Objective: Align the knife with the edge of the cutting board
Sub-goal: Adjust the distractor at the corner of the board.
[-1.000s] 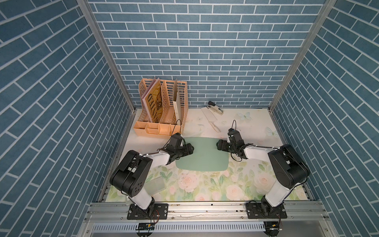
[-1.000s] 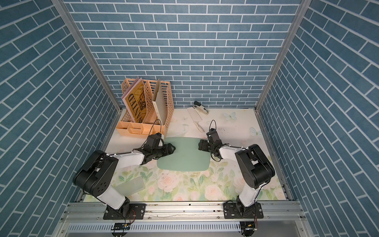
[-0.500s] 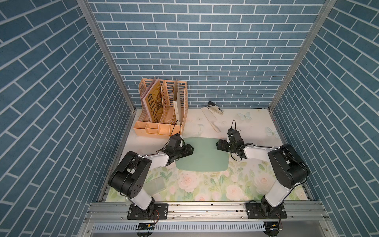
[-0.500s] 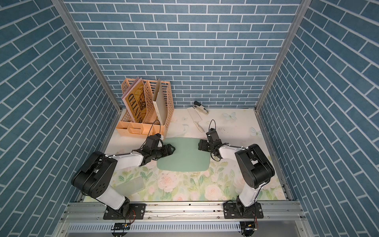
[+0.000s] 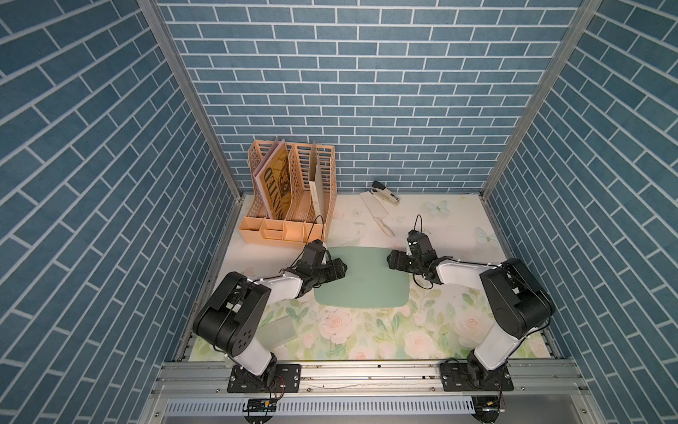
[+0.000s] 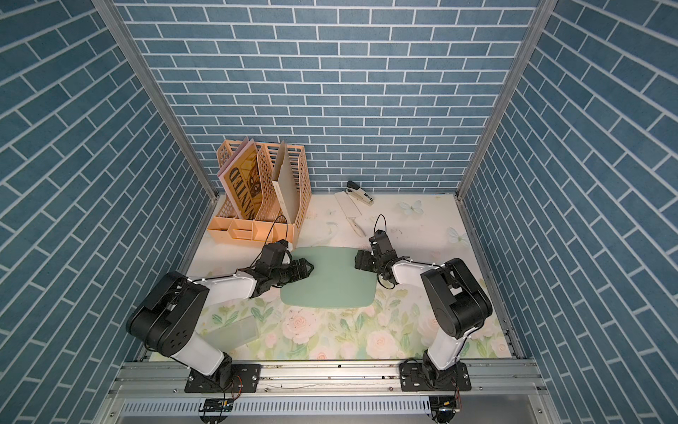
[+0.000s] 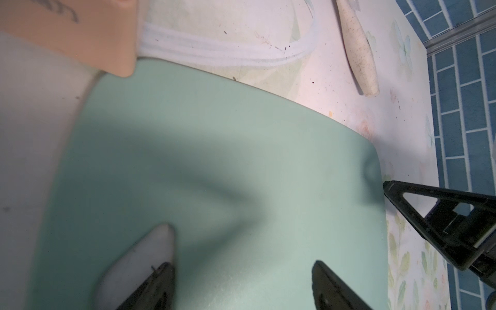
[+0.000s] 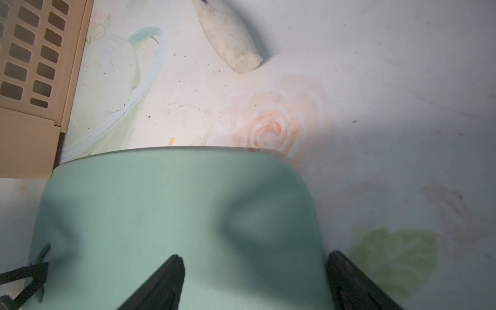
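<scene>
Left pincer (image 5: 343,270) and right pincer (image 5: 390,261), gaping, empty, reach low over the cutting board (image 5: 363,288).

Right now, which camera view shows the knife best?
A top view: both top views show the whole knife, blade and handle, lying on the mat beyond the cutting board, beside the stapler. The wrist views each catch only part of its handle.

Bright, even light; soft shadows on the cutting board (image 7: 241,134); blurry wrist-view foregrounds.
</scene>
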